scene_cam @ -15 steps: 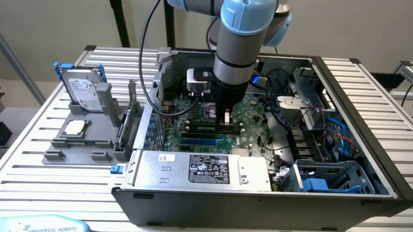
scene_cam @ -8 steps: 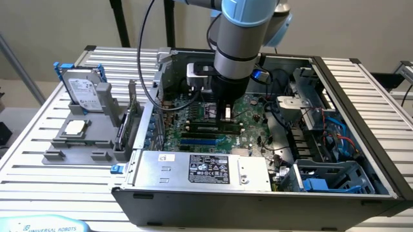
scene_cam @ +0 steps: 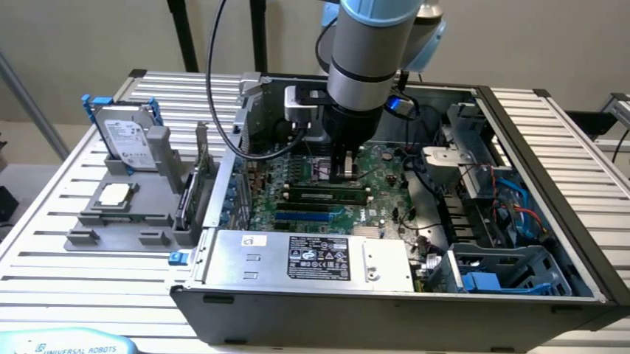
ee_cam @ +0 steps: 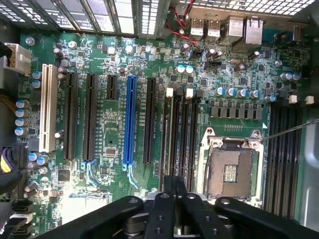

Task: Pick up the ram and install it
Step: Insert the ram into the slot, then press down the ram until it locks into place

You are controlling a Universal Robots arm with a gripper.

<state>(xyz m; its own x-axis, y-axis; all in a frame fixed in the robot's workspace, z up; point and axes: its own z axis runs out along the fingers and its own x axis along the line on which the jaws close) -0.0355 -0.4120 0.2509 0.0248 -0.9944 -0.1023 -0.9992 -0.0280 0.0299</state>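
Ram, the long narrow green circuit-board stick with its row of small black chips [scene_cam: 330, 195], lies along one of the black memory slots on the motherboard, just below the end effector [scene_cam: 341, 173] and on the near side of it in the exterior view. I cannot tell whether its fingertips touch the stick's upper edge or hang just clear.

In the wrist view the two black fingers [ee_cam: 168, 191] look nearly drawn together with a small gap left, and I see nothing held between them. I read the stick as out of the grip and resting in its slot.

My judgement is that the pick-up is done and the work is at the seating stage. I can't confirm from here that the stick is fully home or that the white slot latches [ee_cam: 170, 92] are closed on it.

Any further push calls for staying square over the stick and pressing straight down along its length. A tilted push could rock it out of the slot.

Beside the end effector is the empty silver processor socket [ee_cam: 232, 172]. Farther off on the other side is a long blue expansion slot [ee_cam: 130, 119], all on the green motherboard [ee_cam: 99, 50].

Beyond that is the open dark grey computer case [scene_cam: 394, 317], with a silver power supply box [scene_cam: 295, 254] at its near end. Well away from the end effector, on the slatted metal counter [scene_cam: 551, 125], a grey holder [scene_cam: 99, 228] carries a hard drive [scene_cam: 128, 144] and a square silver processor chip [scene_cam: 115, 193].
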